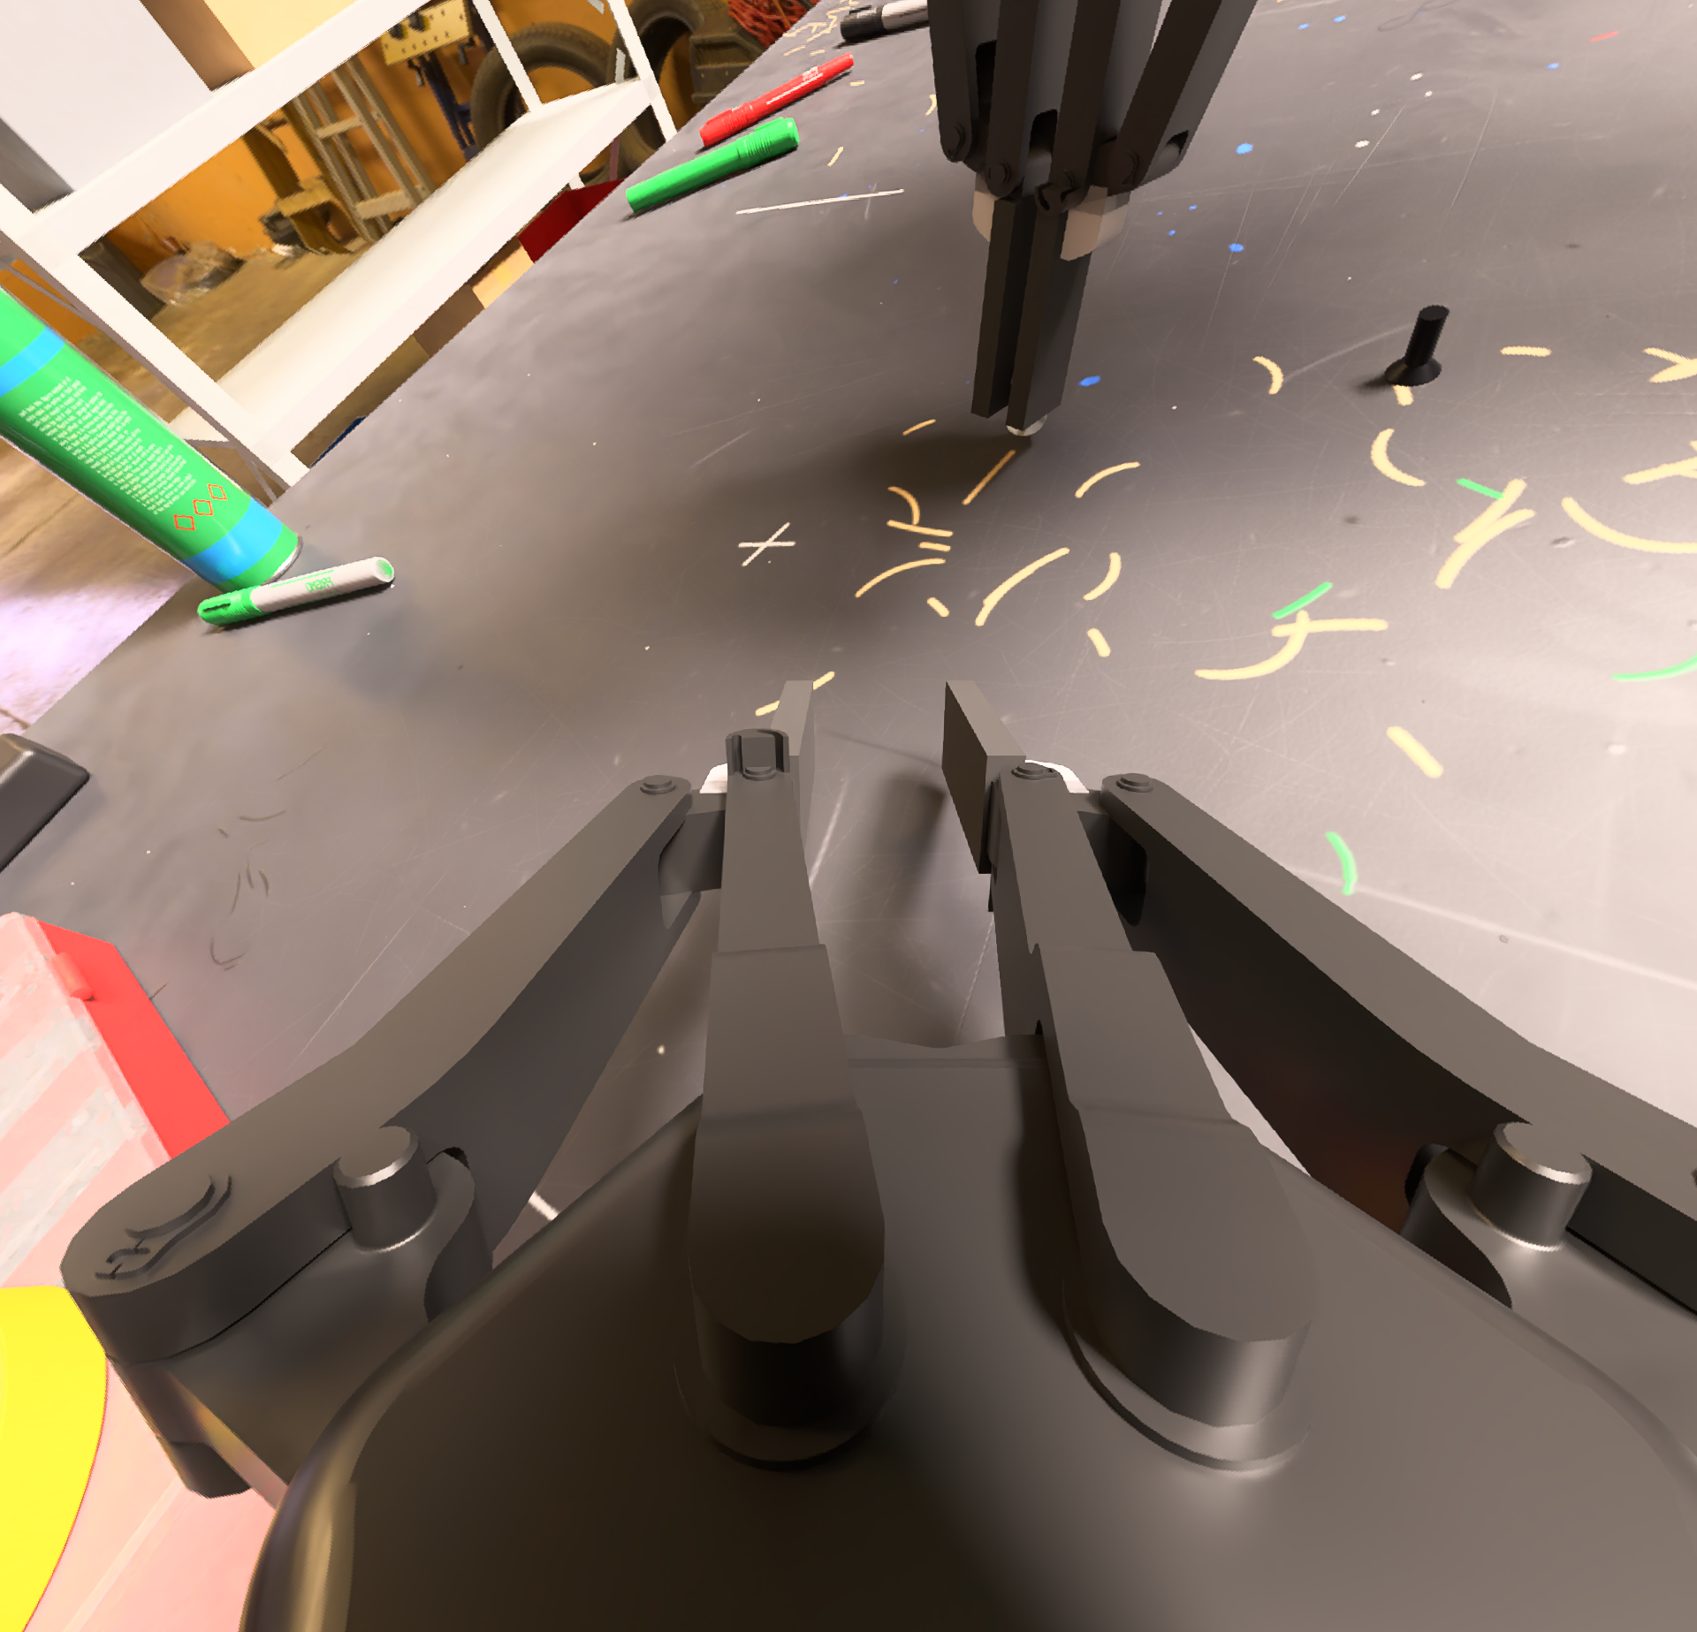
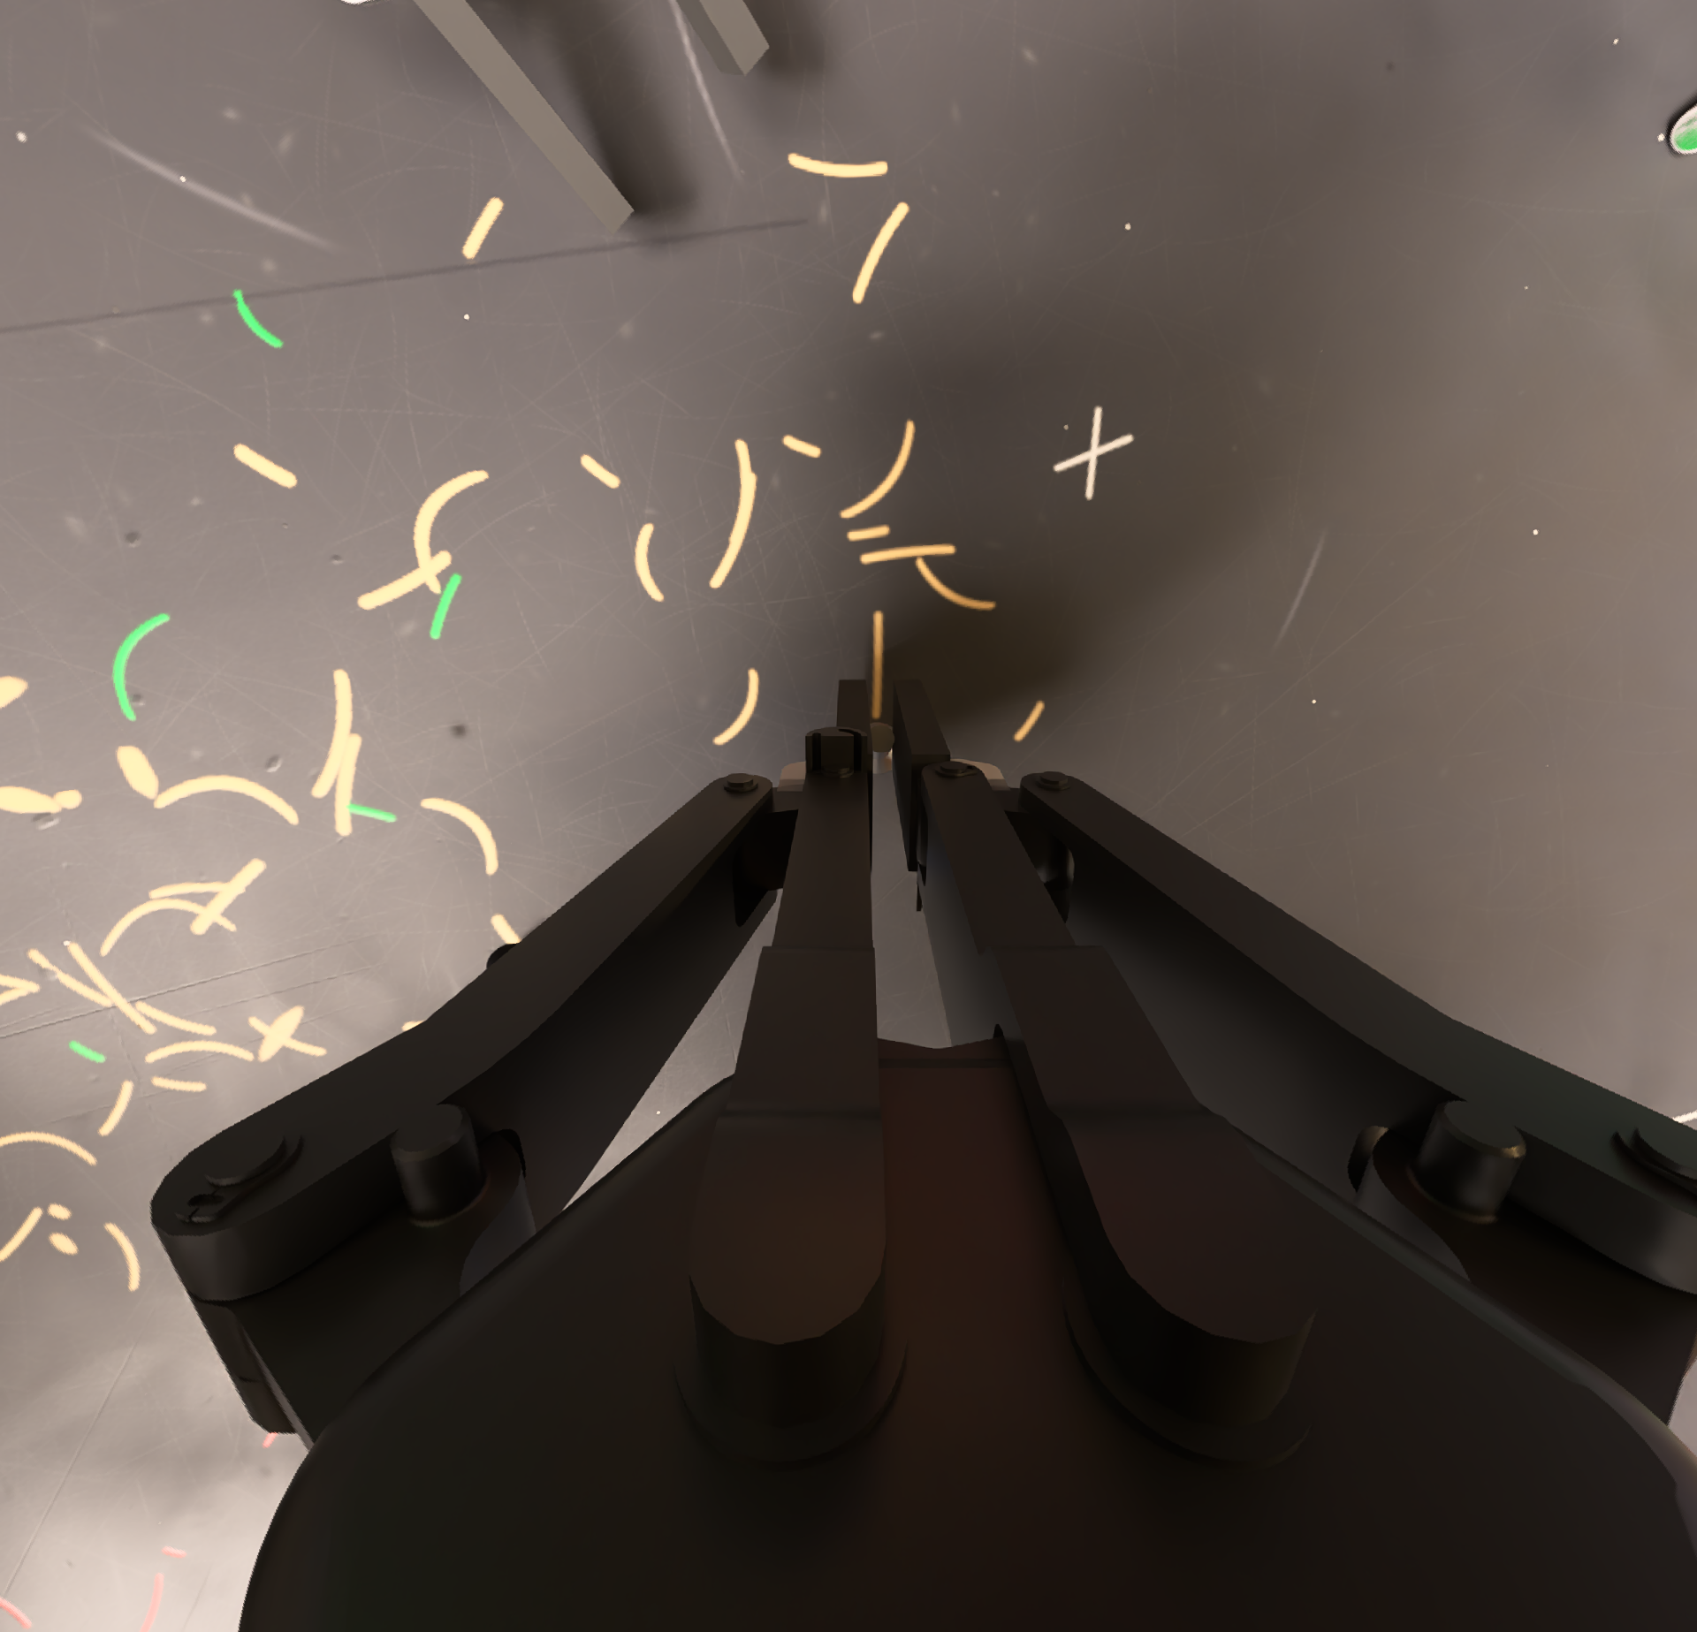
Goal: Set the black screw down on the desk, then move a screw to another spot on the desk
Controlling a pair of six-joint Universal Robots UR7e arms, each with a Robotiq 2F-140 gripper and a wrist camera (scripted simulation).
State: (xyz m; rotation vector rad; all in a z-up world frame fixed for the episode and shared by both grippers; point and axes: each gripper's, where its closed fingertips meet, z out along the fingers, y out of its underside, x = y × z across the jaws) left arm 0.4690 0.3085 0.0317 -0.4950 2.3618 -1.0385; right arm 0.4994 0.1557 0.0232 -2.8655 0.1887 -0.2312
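Note:
A black screw [image 1: 1419, 349] stands head-down on the dark desk [image 1: 569, 413], at the right, with no gripper touching it. My left gripper [image 1: 882, 716] is open and empty, low over the desk. My right gripper [image 1: 1010, 413] points straight down beyond it, left of the black screw, and is shut on a small pale screw [image 1: 1026, 428] whose end shows just below the fingertips, close above the desk. In the right wrist view the right gripper [image 2: 877, 697] is shut on that pale screw [image 2: 880, 736]. The left gripper's fingers [image 2: 542, 119] show at the top.
A green marker [image 1: 716, 165], a red marker [image 1: 781, 99] and a black-and-grey marker [image 1: 882, 20] lie far left. A green-and-white marker [image 1: 294, 589] and a green-blue can [image 1: 138, 459] sit at the left edge. White shelving [image 1: 303, 55] stands beyond. A red box [image 1: 101, 1028] is near left.

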